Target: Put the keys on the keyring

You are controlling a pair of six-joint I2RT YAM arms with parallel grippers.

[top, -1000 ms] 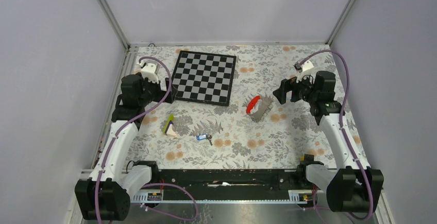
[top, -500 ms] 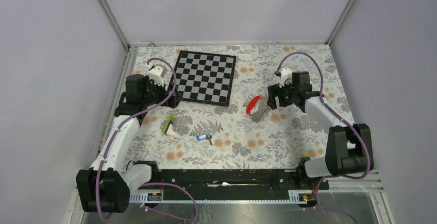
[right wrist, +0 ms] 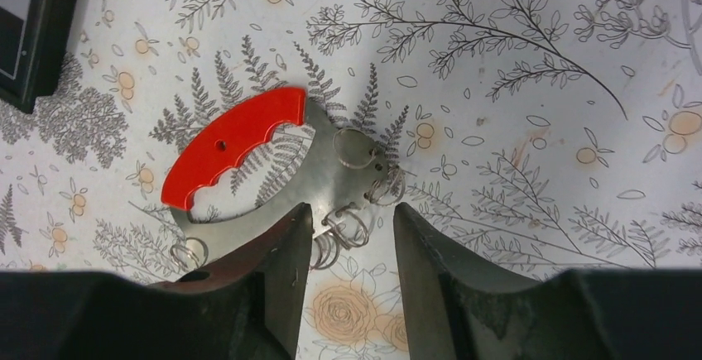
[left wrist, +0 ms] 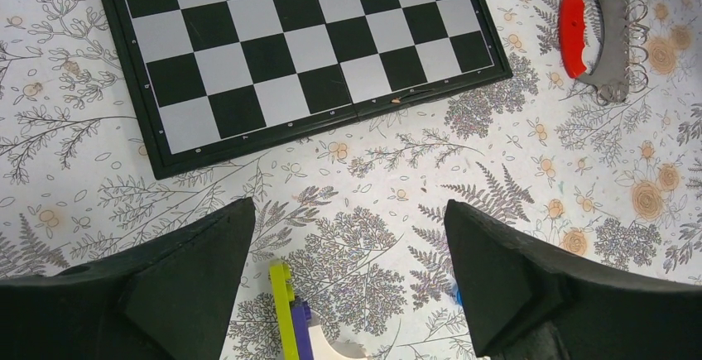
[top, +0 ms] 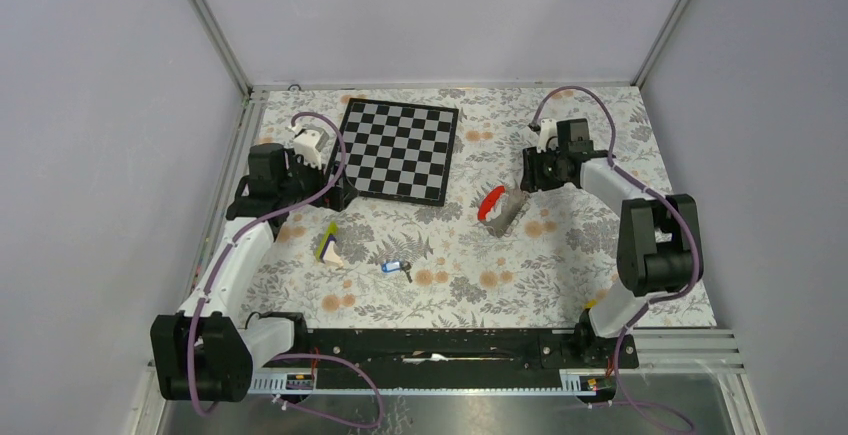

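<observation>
The keyring (top: 498,207) lies right of centre: a red grip on a grey plate with several small wire rings. In the right wrist view its red part (right wrist: 232,145) is just ahead. My right gripper (right wrist: 352,219) hovers over its wire rings (right wrist: 343,232), open with the jaws narrowed and nothing pinched. From above, the right gripper (top: 530,177) is at the keyring's far right side. The keys (top: 396,268), a blue tag with a dark key, lie near the front centre. My left gripper (left wrist: 348,236) is open, high over the cloth, with only a blue sliver of the keys (left wrist: 456,294) showing beside its right finger.
A chessboard (top: 397,150) lies at the back centre, with its near edge (left wrist: 298,45) ahead of the left gripper. A yellow, purple and white wedge (top: 328,245) sits left of the keys and also under the left gripper (left wrist: 290,319). Walls and a metal frame enclose the flowered cloth.
My right arm swung left and forward onto the keyring and its jaws narrowed. The left arm shifted slightly right, staying open. Keys and keyring have not moved.
</observation>
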